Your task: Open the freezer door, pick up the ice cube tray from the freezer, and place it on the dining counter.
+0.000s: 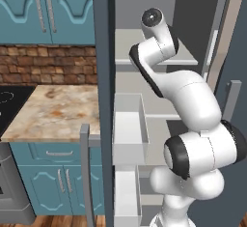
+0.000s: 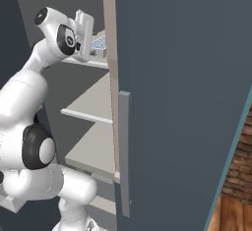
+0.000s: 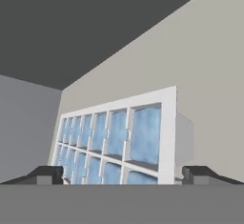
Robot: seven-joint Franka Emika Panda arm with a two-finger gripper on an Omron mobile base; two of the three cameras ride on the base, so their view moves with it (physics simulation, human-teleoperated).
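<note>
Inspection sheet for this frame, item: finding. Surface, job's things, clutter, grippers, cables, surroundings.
Surface: pale grey freezer shelf, bare.
Job's things: freezer door swung open; ice cube tray on the upper shelf, blue cubes in a white grid.
Clutter: nothing seen.
Grippers: gripper open, fingertips either side of the tray's near end, not closed on it.
Cables: nothing seen.
Surroundings: marbled counter, teal cabinets, brick backsplash.

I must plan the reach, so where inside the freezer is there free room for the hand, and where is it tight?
The shelf below the ice cube tray is bare up to the door edge. The top shelf is tight: the open gripper straddles the tray, with a wall close beside it.
</note>
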